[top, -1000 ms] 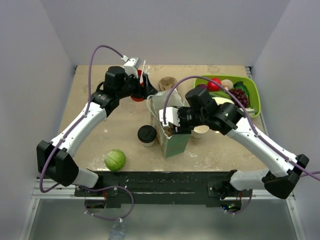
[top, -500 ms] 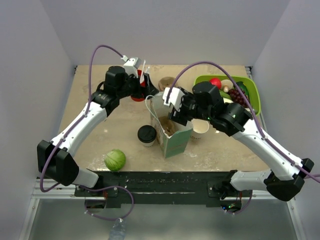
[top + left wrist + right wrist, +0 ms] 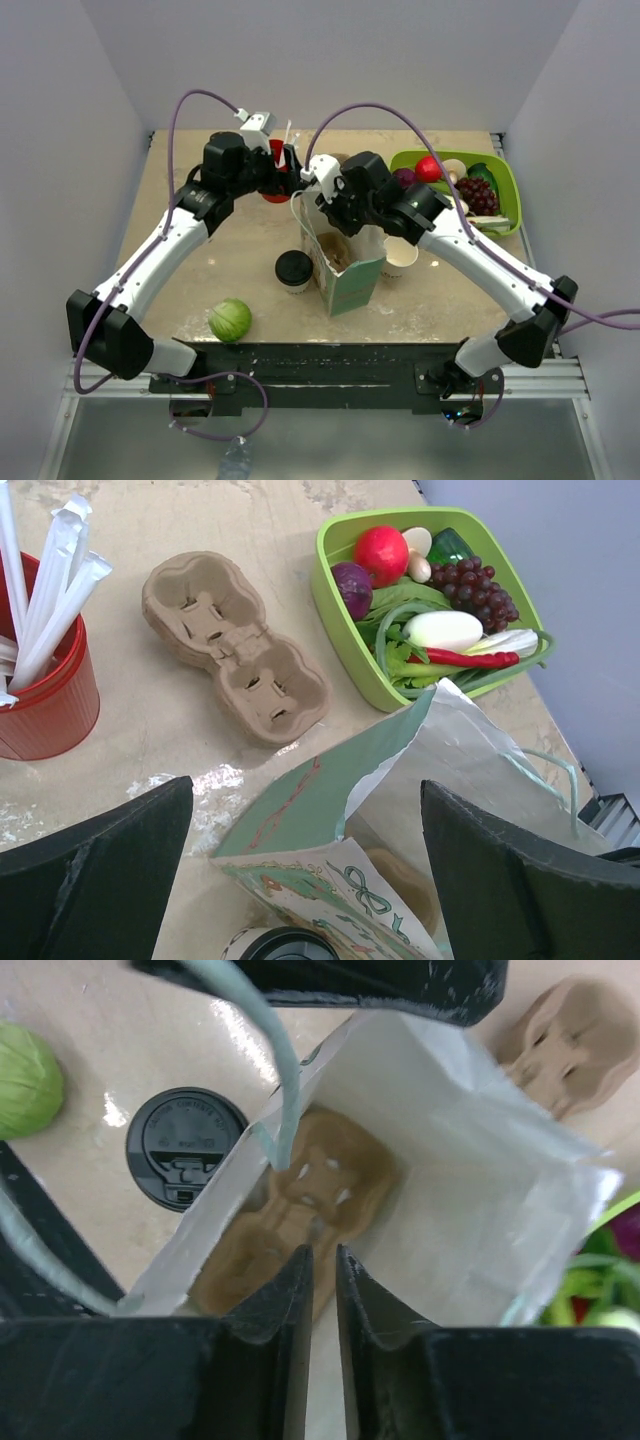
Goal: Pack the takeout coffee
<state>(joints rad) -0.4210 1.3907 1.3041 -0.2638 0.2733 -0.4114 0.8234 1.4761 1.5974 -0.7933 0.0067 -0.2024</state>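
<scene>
The takeout coffee [image 3: 294, 270], a white cup with a black lid, stands on the table just left of the green paper bag [image 3: 345, 270]. Its lid shows in the right wrist view [image 3: 185, 1147] and at the bottom edge of the left wrist view [image 3: 285, 946]. The bag [image 3: 470, 1210] is open, with a cardboard cup carrier [image 3: 300, 1210] lying inside. My right gripper [image 3: 328, 205] hovers over the bag's mouth, its fingers [image 3: 322, 1252] nearly together with nothing between them. My left gripper [image 3: 292, 178] is wide open behind the bag's far rim [image 3: 308, 785].
A red cup with white straws [image 3: 40, 670] and a second cardboard carrier [image 3: 235, 645] sit at the back. A green tray of produce [image 3: 505, 200] is at the right. A lidless white cup [image 3: 400, 257] stands right of the bag. A lettuce [image 3: 229, 320] lies front left.
My right gripper moved back and left over the bag's far rim. The carrier stays in the bag. The left arm shifted slightly.
</scene>
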